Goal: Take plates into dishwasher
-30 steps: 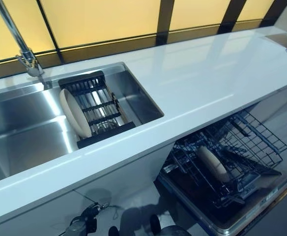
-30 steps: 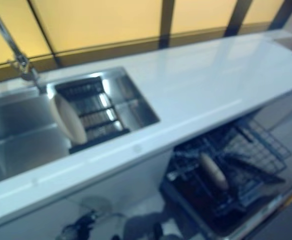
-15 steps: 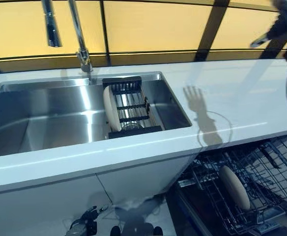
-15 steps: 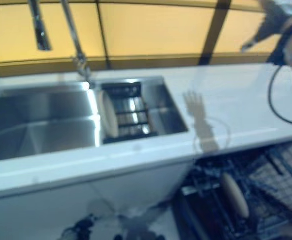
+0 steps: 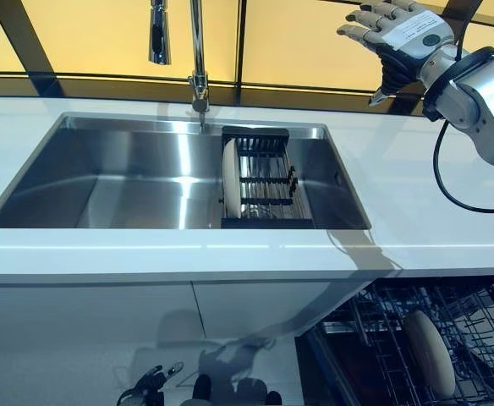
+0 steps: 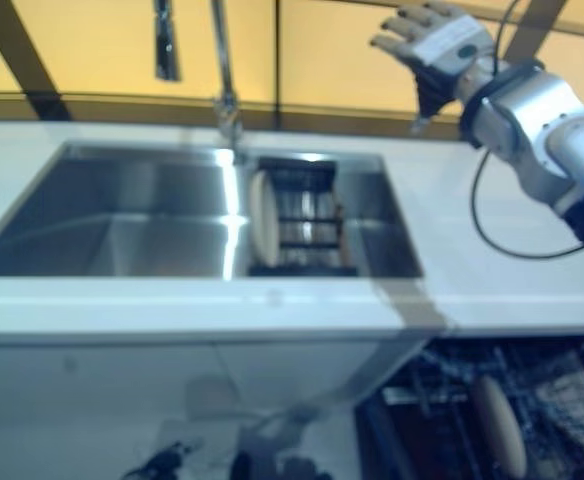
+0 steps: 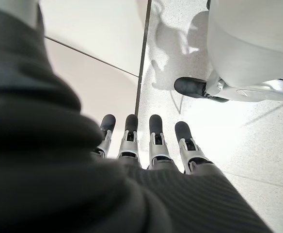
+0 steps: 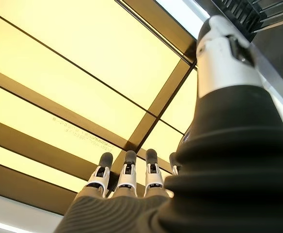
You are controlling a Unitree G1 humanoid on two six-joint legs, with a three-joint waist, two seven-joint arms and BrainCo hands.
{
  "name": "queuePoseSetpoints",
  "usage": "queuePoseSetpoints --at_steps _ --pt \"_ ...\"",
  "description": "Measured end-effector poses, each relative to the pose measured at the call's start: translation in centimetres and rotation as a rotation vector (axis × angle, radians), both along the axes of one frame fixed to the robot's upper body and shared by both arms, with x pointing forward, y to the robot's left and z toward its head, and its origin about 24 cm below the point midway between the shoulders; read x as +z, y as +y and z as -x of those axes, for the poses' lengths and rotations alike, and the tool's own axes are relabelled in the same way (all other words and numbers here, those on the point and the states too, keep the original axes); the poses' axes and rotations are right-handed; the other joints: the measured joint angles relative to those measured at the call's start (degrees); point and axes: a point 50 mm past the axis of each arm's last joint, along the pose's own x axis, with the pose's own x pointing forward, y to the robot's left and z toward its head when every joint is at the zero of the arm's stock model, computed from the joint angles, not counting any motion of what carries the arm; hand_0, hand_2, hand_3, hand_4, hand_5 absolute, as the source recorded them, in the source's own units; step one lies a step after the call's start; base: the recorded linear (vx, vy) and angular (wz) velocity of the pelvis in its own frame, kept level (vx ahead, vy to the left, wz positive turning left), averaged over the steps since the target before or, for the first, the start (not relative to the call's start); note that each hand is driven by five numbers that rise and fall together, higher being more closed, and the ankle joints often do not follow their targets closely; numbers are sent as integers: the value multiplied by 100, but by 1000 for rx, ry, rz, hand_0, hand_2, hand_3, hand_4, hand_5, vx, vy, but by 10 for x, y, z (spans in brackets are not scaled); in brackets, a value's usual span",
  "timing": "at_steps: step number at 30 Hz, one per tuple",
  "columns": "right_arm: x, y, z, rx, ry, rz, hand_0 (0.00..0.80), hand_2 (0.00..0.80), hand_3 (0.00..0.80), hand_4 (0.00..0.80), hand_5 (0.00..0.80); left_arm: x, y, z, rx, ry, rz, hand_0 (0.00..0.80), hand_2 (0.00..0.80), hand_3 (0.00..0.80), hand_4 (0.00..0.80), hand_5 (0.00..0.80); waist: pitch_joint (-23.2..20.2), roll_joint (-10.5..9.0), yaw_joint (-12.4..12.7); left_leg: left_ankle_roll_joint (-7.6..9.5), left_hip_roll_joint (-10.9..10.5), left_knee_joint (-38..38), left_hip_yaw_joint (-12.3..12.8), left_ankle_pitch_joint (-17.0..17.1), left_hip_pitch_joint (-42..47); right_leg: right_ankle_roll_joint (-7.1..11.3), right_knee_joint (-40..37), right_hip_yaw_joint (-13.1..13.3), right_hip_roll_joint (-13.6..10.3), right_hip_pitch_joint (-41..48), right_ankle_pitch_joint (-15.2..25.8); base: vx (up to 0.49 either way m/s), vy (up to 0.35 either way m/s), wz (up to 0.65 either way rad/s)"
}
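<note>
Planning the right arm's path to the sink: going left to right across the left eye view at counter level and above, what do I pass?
Spray head → faucet → plate standing on edge in the sink → black drying rack → raised right hand, fingers spread and empty.

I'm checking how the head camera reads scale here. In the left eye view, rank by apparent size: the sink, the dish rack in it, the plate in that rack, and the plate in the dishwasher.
1. sink
2. dish rack
3. plate in the dishwasher
4. plate in the rack
</note>
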Motion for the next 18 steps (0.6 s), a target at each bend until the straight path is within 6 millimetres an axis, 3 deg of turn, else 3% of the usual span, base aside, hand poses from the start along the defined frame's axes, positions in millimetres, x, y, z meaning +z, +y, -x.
queuePoseSetpoints --at_steps 18 --pt "-10 17 -3 24 -24 170 0 0 0 0 0 1 -1 -2 61 -34 32 0 0 0 0 0 300 73 132 -8 -1 3 -109 46 -239 -25 6 -100 15 -182 16 -14 1 2"
